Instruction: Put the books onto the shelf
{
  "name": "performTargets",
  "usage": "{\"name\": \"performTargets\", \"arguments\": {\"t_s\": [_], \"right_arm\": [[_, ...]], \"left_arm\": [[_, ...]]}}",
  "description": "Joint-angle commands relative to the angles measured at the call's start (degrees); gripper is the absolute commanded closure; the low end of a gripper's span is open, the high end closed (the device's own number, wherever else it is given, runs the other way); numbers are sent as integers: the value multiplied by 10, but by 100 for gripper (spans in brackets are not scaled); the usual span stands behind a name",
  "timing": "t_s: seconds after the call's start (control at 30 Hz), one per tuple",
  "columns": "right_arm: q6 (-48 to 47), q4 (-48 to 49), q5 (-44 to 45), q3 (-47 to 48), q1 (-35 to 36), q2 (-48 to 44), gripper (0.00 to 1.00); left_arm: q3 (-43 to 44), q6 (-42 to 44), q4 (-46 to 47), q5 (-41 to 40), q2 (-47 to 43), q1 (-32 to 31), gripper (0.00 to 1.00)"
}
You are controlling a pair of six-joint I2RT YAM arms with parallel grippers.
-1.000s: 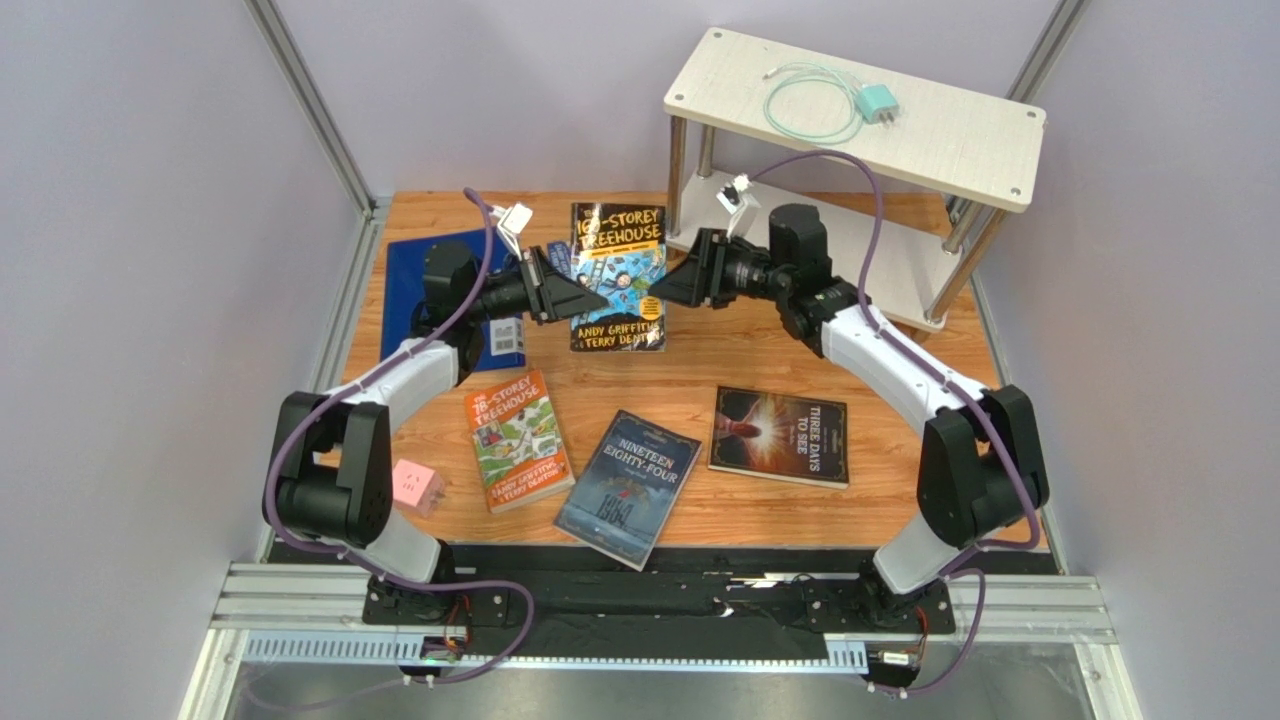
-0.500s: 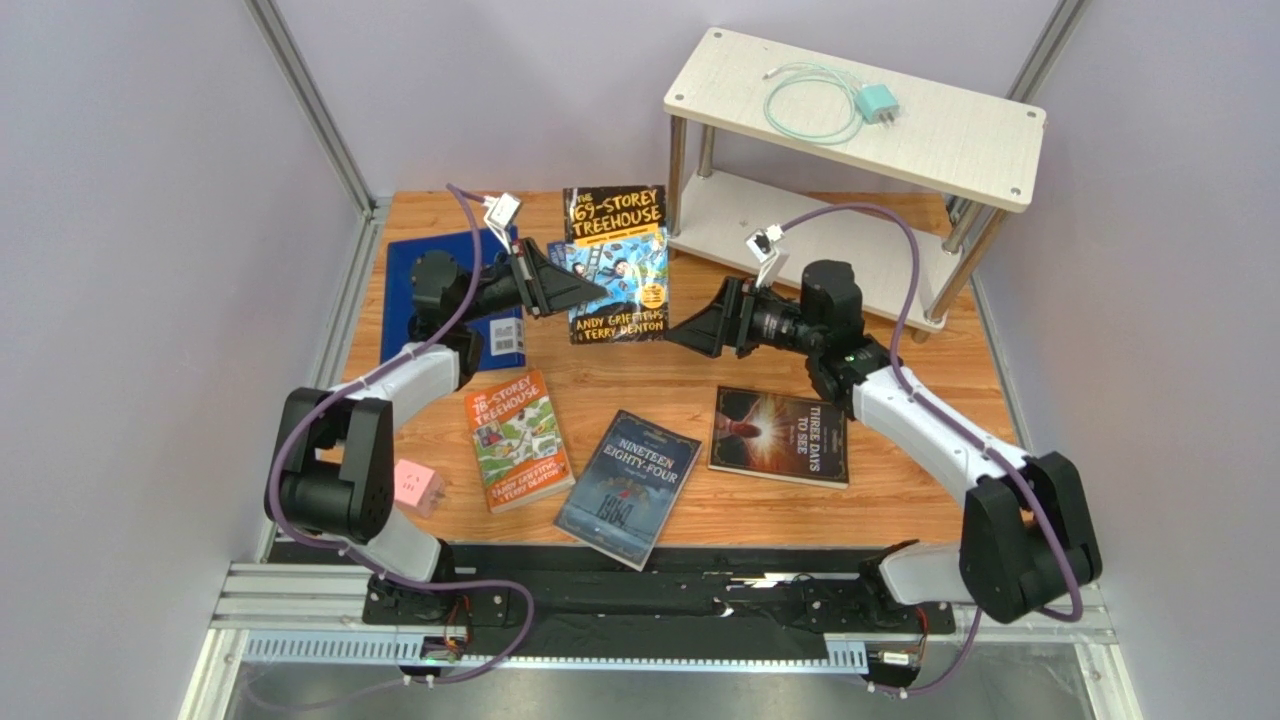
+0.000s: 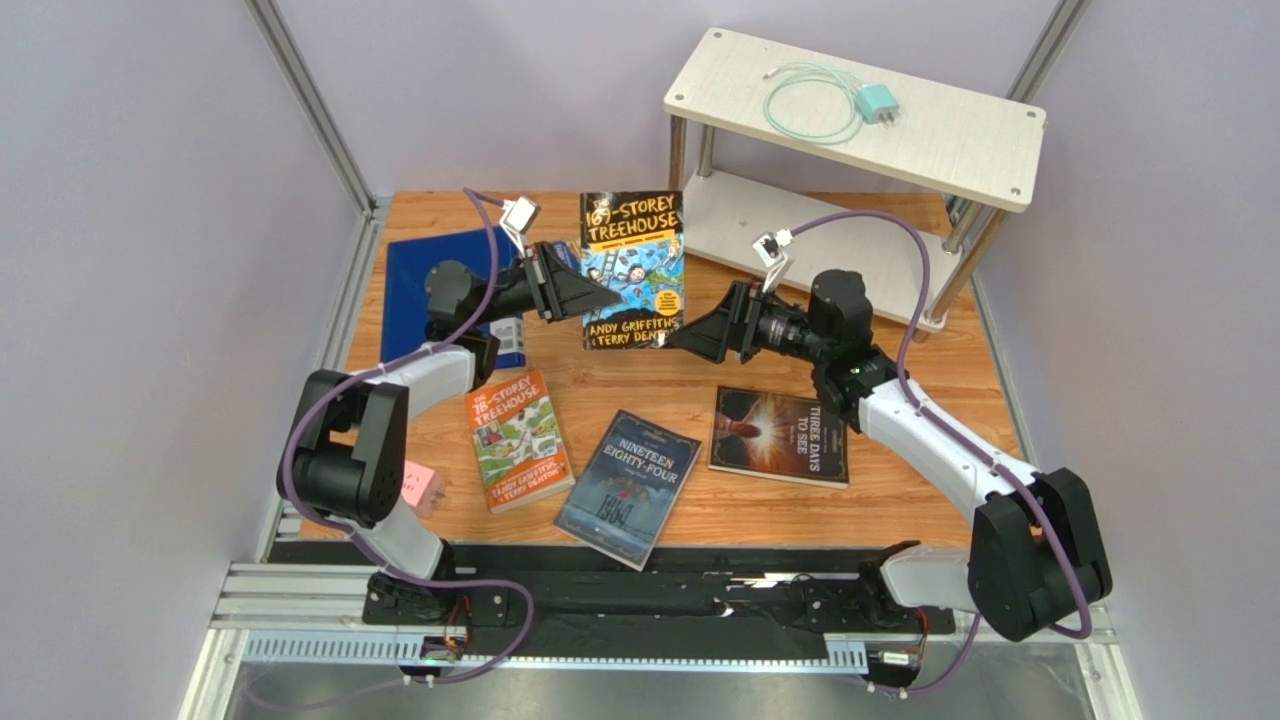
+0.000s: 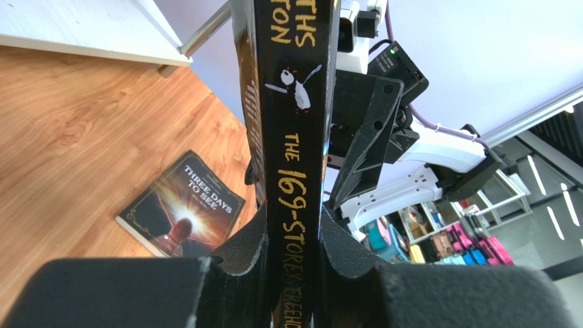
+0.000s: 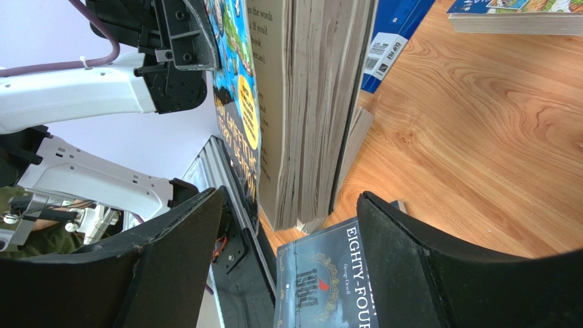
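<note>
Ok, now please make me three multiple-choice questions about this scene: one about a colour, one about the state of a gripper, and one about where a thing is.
1. What colour is the charger on the top board of the shelf?
A) mint green B) red C) black

2. How is the right gripper?
A) shut on a book B) shut on nothing C) open

3. Where is Three Days to See?
A) on the shelf B) flat on the table C) in the right gripper

Answers:
1 A: the plug and its coiled cable are pale green.
2 C: the right wrist view shows its jaws wide apart and gripping nothing; only the left gripper clamps the 169-Storey Treehouse, by its spine.
3 B: it lies cover up on the wood.
</note>
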Motion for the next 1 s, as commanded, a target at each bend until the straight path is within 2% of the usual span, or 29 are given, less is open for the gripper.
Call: {"name": "performTargets", "arguments": {"t_s": [0.0, 0.2, 0.33, 0.43, 0.5, 0.53, 0.57, 0.63, 0.67, 0.77, 0.8, 0.87, 0.9, 0.93, 0.97], "right_arm": [[12, 45, 6, -10, 7, -17, 22], [15, 46, 6, 7, 23, 13, 21], [30, 79, 6, -3, 27, 24, 21], [37, 86, 5, -3, 30, 30, 25], [38, 86, 7, -3, 30, 29, 38], [38, 86, 13, -4, 30, 26, 51], [38, 83, 16, -5, 29, 23, 78], [37, 84, 28, -9, 30, 19, 97], [34, 84, 30, -10, 30, 14, 100], [22, 50, 49, 2, 30, 15, 100], [20, 42, 54, 4, 30, 16, 100], [14, 21, 75, 4, 30, 15, 100], [14, 17, 84, 1, 29, 15, 100], [14, 19, 95, -3, 28, 15, 100], [11, 17, 101, -5, 27, 13, 100]], "left_arm": [[25, -18, 87, -1, 6, -13, 100], [33, -53, 139, -6, 27, -18, 100], [43, -59, 138, -7, 31, -20, 100], [48, -58, 138, -12, 38, -21, 100], [52, -58, 138, -14, 43, -21, 100], [54, -57, 138, -13, 46, -22, 100], [55, -57, 138, -12, 50, -22, 100], [60, -58, 138, -9, 57, -23, 100], [61, -58, 138, -8, 61, -24, 100], [59, -55, 139, -2, 69, -27, 100], [55, -55, 140, -1, 70, -27, 93], [50, -49, 130, 1, 75, -26, 65], [43, -43, 121, 1, 75, -24, 16], [38, -20, 106, 1, 74, -23, 1], [32, -3, 68, -2, 67, -17, 0]]}}
